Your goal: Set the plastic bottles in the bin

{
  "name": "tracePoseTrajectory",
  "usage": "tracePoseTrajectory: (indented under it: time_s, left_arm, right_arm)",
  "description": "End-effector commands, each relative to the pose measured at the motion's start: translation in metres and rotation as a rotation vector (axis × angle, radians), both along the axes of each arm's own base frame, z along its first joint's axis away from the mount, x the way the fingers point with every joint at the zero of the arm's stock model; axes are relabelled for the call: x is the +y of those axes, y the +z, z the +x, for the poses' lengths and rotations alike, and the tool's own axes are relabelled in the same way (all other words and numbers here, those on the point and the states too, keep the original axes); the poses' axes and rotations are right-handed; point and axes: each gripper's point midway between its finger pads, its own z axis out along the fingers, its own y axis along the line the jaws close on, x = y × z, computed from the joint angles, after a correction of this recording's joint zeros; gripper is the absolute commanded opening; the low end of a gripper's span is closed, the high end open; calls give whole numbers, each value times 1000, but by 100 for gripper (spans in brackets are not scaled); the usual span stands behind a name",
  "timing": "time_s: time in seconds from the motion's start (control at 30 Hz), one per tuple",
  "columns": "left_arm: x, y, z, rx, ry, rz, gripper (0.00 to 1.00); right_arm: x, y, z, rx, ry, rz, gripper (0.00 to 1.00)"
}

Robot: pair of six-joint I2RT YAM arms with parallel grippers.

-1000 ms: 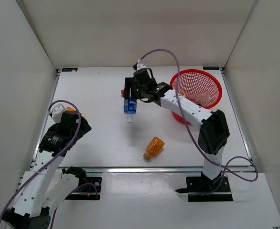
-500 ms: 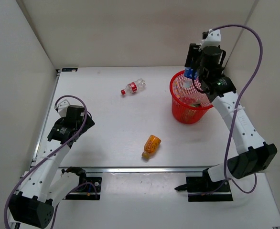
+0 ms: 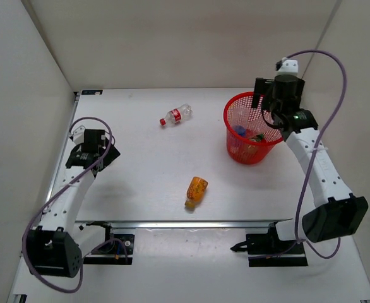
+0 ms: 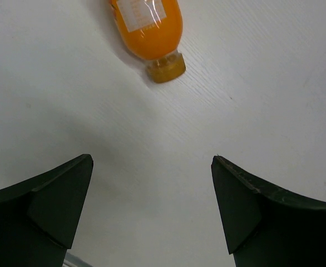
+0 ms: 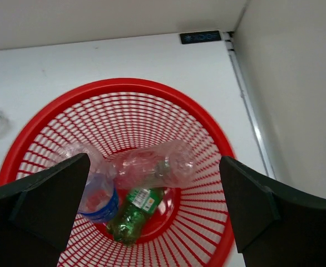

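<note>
The red mesh bin (image 3: 230, 107) stands at the back right, and my right gripper (image 3: 266, 112) hangs open above it. In the right wrist view the bin (image 5: 113, 86) holds a plain clear bottle (image 5: 152, 164), a blue-label bottle (image 5: 96, 192) and a green bottle (image 5: 132, 214) below my open right gripper (image 5: 154, 160). A red-label bottle (image 3: 175, 115) lies at the back middle. An orange bottle (image 3: 196, 190) lies near the front middle. My left gripper (image 3: 94, 150) is open at the left, low over the table. Just ahead of my left gripper (image 4: 152, 161) lies another orange bottle (image 4: 149, 25), which is not between the fingers.
White walls close in the table on the left, back and right. A metal rail (image 3: 191, 224) runs along the near edge in front of the arm bases. The bin sits close to the right wall (image 5: 296, 83).
My right arm carried the blue-label bottle from the table's middle to above the bin, opened, and the bottle now lies inside. My left arm swung further back.
</note>
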Motion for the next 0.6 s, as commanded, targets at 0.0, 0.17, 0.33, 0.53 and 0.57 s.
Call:
tracePoseTrajectory:
  time_s: [0.0, 0.17, 0.33, 0.53, 0.57]
  left_arm:
    - [13, 11, 31, -58, 15, -36, 99]
    - [39, -23, 61, 70, 96, -27, 99]
    - [63, -37, 80, 114, 181, 8, 99]
    - [94, -53, 91, 118, 273, 13, 98]
    - [94, -56, 93, 117, 274, 7, 99]
  right_arm:
    - [-38, 27, -36, -18, -106, 84, 99]
    - [-104, 0, -86, 46, -268, 167, 99]
    - [-132, -40, -122, 143, -356, 176, 99]
    - [-133, -61, -139, 196, -370, 199, 99]
    - [-133, -63, -140, 200, -368, 202, 99]
